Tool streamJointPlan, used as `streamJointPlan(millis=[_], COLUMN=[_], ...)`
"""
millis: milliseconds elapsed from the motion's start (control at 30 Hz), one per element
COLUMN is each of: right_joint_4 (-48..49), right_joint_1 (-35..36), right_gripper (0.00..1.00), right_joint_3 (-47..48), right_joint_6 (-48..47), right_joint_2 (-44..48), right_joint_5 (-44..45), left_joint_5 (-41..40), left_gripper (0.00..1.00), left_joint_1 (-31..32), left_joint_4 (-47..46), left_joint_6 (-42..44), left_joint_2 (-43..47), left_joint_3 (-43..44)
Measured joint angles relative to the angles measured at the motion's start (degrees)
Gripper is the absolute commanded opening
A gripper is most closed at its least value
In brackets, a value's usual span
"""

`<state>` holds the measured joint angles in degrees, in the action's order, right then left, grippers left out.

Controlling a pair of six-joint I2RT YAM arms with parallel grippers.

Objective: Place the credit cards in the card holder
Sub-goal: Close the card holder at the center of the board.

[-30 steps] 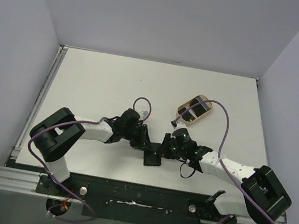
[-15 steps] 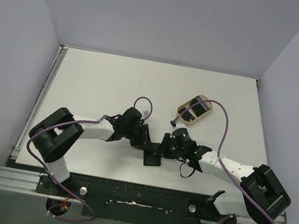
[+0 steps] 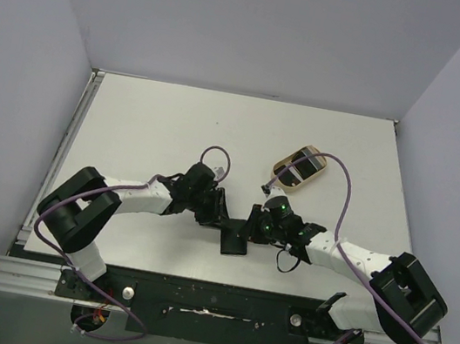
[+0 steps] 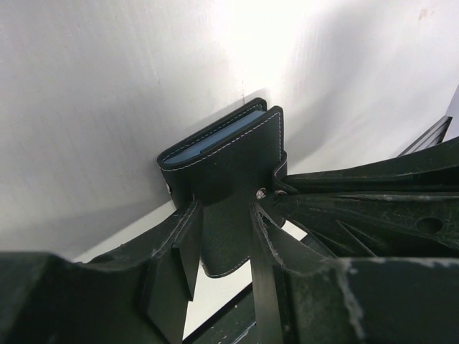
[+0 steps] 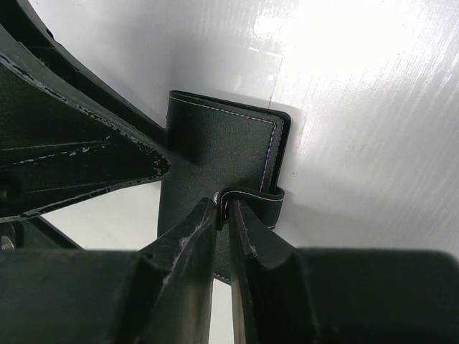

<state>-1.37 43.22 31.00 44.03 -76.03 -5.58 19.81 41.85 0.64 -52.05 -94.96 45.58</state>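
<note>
Left jaws: parted, both over the face of the card holder (image 3: pixel 234 240), at its flap.
Card holder: black, lying on the table (image 3: pixel 150 123) near the front edge, between the two arms.
Right jaws: narrow, pinching the card holder's strap (image 5: pixel 252 198).
Tray (image 3: pixel 281 165): farther back and to the right, well apart.
Credit cards (image 3: pixel 306 161): dark, lying in the tray.

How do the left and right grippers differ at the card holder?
The left gripper has its fingers apart, the card holder showing in the gap; the right gripper is pinched shut on the strap tab. The left reaches in from the left, the right from the right. Both meet at the holder.
</note>
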Motion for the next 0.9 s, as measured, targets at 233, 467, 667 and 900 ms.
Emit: streamJointPlan(millis=[233, 467, 667, 900], right_joint_4=[-1.0, -1.0, -1.3, -1.2], right_joint_1=[0.0, 0.0, 0.0, 0.0], right_gripper=[0.16, 0.17, 0.19, 0.21], right_joint_3=[1.0, 1.6, 1.9, 2.3], right_joint_6=[-0.3, -0.3, -0.3, -0.3], right_joint_2=[-0.1, -1.6, -1.7, -2.6], right_joint_5=[-0.2, -0.9, -1.1, -2.1], left_joint_5=[-0.7, -0.3, 0.3, 0.3], left_gripper=[0.31, 0.28, 0.28, 0.27], left_joint_1=[0.0, -0.1, -0.3, -0.3], left_joint_4=[0.5, 0.0, -0.1, -0.2], left_joint_6=[1.3, 1.4, 1.4, 1.4], left_joint_2=[-0.3, -1.0, -1.4, -1.4], left_joint_3=[0.0, 0.0, 0.1, 0.1])
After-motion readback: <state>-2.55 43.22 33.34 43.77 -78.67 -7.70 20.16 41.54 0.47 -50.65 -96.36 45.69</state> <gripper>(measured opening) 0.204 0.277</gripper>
